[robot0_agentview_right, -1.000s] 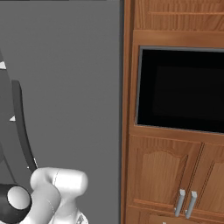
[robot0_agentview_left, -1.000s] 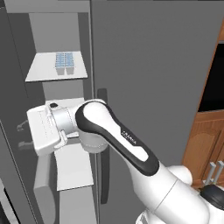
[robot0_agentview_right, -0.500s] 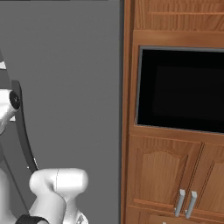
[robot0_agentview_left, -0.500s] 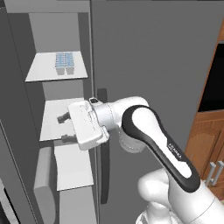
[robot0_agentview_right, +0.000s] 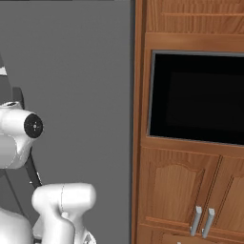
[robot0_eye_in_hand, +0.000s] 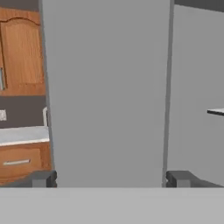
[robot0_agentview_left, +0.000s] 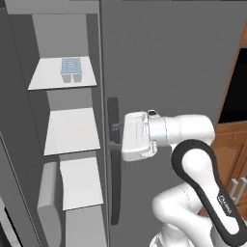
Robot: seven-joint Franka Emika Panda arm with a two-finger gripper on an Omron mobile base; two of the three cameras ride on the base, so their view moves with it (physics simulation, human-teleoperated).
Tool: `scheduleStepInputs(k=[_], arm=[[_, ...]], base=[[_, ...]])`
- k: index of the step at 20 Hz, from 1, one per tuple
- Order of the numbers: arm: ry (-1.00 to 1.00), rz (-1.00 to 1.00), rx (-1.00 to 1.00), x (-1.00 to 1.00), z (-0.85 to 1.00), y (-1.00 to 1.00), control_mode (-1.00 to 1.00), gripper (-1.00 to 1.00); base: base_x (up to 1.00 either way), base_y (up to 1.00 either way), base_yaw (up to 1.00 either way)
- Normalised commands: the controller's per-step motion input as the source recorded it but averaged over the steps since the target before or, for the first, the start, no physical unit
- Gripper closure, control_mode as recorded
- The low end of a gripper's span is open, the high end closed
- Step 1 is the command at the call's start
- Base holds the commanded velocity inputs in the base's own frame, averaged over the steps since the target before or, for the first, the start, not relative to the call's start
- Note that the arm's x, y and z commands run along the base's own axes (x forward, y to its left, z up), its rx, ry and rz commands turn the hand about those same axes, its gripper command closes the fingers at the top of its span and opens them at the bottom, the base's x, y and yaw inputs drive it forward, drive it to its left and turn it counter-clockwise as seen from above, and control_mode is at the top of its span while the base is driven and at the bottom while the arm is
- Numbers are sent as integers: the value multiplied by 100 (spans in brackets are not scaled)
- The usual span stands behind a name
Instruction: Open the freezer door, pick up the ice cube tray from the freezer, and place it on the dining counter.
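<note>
The freezer [robot0_agentview_left: 72, 125] stands open, with white shelves inside. On its top shelf lies the pale blue ice cube tray [robot0_agentview_left: 72, 69]. The freezer door [robot0_agentview_left: 17, 159] is swung out at the far left, a grey bin on its inner side. My gripper [robot0_agentview_left: 116, 136] points left beside the dark vertical handle [robot0_agentview_left: 113, 193] of the closed grey door, well below and right of the tray. In the hand view my gripper [robot0_eye_in_hand: 111, 178] is open and holds nothing; a grey panel [robot0_eye_in_hand: 105, 87] lies ahead of it. The dining counter is out of view.
The closed grey fridge door [robot0_agentview_right: 81, 95] stands right of the freezer. Beyond it are wooden cabinets [robot0_agentview_right: 176, 190] with a black built-in oven [robot0_agentview_right: 198, 100]. The hand view shows a pale wall counter [robot0_eye_in_hand: 24, 133] over wooden drawers at its left.
The hand has swung right, from the open freezer door across the freezer opening to the closed door's handle. The tray has not moved.
</note>
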Motion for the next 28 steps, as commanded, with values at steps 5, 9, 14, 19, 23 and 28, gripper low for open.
scheduleStepInputs(k=[5,9,14,19,23,28], arm=[[18,-51,-6,0,0,-100,-100,-100],[28,-53,-3,0,1,-100,-100,-100],[23,-53,-8,0,-2,-87,-100,-100],[12,-49,-16,0,-4,-73,-100,-100],[9,-34,-19,-7,-1,-63,-100,-100],[17,-24,-7,-33,-3,-31,-100,-100]], base=[[0,0,0],[0,0,0],[0,0,0],[0,0,0],[0,0,0],[0,0,0]])
